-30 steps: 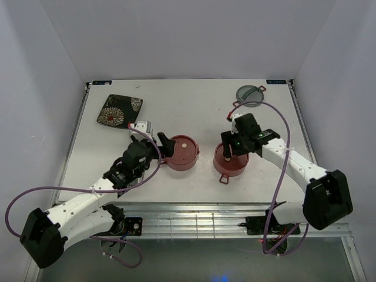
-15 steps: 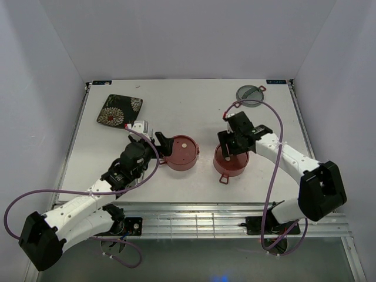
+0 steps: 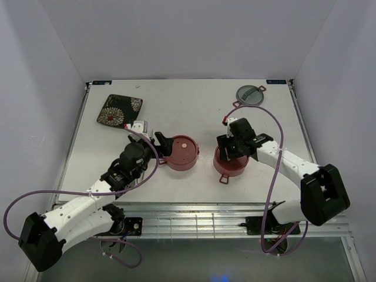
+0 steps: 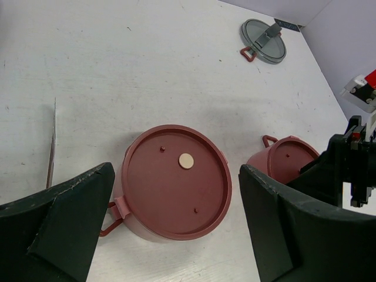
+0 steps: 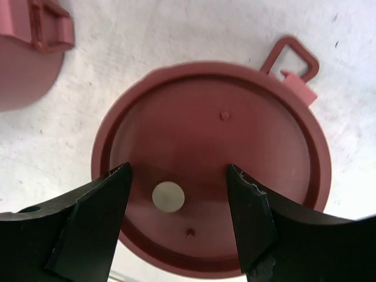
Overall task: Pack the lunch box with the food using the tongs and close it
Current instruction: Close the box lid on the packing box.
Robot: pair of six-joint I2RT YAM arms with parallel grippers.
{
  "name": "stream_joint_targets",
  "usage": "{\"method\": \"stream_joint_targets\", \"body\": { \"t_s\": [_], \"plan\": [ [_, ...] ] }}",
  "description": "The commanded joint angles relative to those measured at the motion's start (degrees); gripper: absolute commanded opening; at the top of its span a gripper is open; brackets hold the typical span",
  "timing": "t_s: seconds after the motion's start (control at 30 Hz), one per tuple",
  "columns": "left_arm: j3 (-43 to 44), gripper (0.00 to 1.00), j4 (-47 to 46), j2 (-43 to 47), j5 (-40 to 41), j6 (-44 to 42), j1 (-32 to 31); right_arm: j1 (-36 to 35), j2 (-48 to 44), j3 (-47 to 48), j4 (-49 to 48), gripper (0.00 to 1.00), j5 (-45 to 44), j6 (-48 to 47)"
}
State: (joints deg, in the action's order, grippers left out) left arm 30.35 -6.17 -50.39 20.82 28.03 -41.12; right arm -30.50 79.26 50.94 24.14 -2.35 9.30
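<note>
Nearby, patterned plate [image 3: 120, 110] and grey lid [image 3: 248, 94] lie apart.

dark-red lunch box [image 3: 183, 151], floral black plate [image 3: 120, 110]

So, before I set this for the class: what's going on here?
Two robot arms are at two red bowls standing apart on the table, each with a flat red lid on. The left hand hovers open by the left bowl. The right hand hangs open just above the right bowl, gripping nothing. The grey lid lies far right, a patterned plate far left. No food shows.
</note>
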Motion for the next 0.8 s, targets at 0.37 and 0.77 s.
{"method": "stream_joint_targets", "body": {
  "t_s": [0.37, 0.77],
  "plan": [
    [0.1, 0.98, -0.4, 1.2, 0.5, -0.5, -0.4, 0.4, -0.4, 9.8, 9.8, 0.72, -3.4, 0.0],
    [1.0, 0.98, 0.4, 0.6, -0.2, -0.1, -0.4, -0.3, -7.0, -4.3, 4.9, 0.7, 2.9, 1.0]
  ]
}}
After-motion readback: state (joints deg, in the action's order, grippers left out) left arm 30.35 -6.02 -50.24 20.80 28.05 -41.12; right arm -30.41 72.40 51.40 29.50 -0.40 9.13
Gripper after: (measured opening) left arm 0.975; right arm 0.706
